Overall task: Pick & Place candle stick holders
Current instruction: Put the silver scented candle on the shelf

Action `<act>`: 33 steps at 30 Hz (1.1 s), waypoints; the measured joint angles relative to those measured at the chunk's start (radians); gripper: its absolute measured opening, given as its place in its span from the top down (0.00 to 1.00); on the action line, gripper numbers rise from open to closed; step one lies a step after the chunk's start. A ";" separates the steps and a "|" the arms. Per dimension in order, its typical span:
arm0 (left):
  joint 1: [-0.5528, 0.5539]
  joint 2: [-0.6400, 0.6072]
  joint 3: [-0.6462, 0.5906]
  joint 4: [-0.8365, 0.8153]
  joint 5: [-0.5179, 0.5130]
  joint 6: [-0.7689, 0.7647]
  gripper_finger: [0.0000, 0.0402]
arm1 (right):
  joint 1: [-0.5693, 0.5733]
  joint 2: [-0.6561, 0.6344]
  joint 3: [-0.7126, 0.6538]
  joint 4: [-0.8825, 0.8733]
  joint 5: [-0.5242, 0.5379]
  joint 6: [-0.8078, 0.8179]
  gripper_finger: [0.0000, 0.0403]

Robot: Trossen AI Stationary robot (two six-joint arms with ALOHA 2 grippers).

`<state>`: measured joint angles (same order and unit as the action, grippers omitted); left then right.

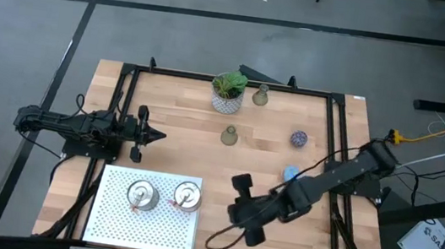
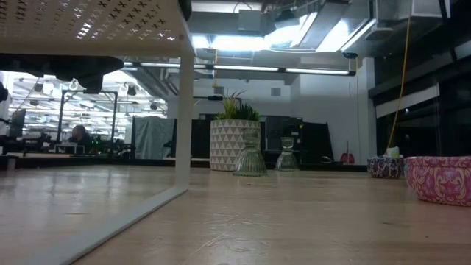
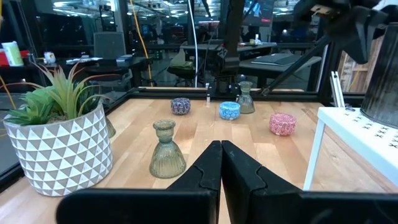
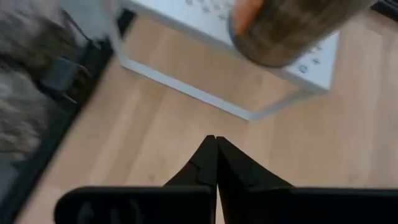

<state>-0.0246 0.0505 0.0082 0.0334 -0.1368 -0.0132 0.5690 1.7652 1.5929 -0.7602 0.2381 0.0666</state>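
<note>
Two shiny silver holders (image 1: pixel 142 193) (image 1: pixel 187 194) stand on a white perforated shelf (image 1: pixel 108 221) at the near left. Olive-grey holders stand beside the plant (image 1: pixel 261 96) and at mid table (image 1: pixel 229 135). The speckled purple holder (image 1: pixel 298 138) and the blue holder (image 1: pixel 290 174) stand on the right. The pink holder (image 3: pixel 282 124) shows in the left wrist view and the low view (image 2: pixel 441 178). My left gripper (image 1: pixel 155 136) is shut and empty above the bare table beyond the shelf's far edge. My right gripper (image 4: pixel 216 142) is shut and empty, to the right of the shelf (image 1: pixel 228 221).
A green plant in a white patterned pot (image 1: pixel 228 91) stands at the far middle. A dark frame (image 1: pixel 125 87) runs around the table top. The shelf stands on thin white legs (image 2: pixel 184 110). Bare wood lies between the shelf and the holders.
</note>
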 joint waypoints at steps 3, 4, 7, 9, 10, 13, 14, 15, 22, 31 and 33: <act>0.000 0.000 0.000 0.000 0.000 0.000 0.99 | -0.011 -0.110 -0.164 0.199 -0.015 0.000 1.00; 0.000 0.000 0.000 0.000 0.000 0.000 0.99 | -0.015 -0.142 -0.223 0.284 -0.006 -0.002 1.00; 0.000 0.000 0.000 0.000 0.000 0.000 0.99 | -0.023 -0.207 -0.405 0.558 0.007 -0.032 1.00; 0.000 0.000 0.000 0.000 0.000 0.000 0.99 | -0.026 -0.222 -0.509 0.764 0.025 -0.054 1.00; 0.000 0.000 0.000 0.000 0.000 0.000 0.99 | -0.026 -0.222 -0.555 0.879 0.033 -0.062 1.00; 0.000 0.000 0.000 0.000 0.000 0.000 0.99 | -0.040 -0.193 -0.653 1.164 0.049 -0.082 1.00; 0.000 0.000 0.000 0.000 0.000 0.000 0.99 | -0.049 -0.174 -0.672 1.234 0.043 -0.087 1.00; 0.000 0.000 0.000 0.000 0.000 0.000 0.99 | -0.059 -0.153 -0.681 1.284 0.039 -0.090 1.00; 0.000 0.000 0.000 0.000 0.000 0.000 0.99 | -0.111 -0.027 -0.643 1.375 -0.038 -0.042 1.00; 0.000 0.000 0.000 0.000 0.000 0.000 0.99 | -0.127 -0.006 -0.641 1.390 -0.118 -0.020 1.00; 0.000 0.000 0.000 0.000 0.000 0.000 0.99 | -0.136 0.006 -0.640 1.403 -0.143 -0.015 1.00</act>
<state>-0.0244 0.0505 0.0084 0.0330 -0.1368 -0.0132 0.4332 1.7713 0.9525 0.6425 0.0956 0.0520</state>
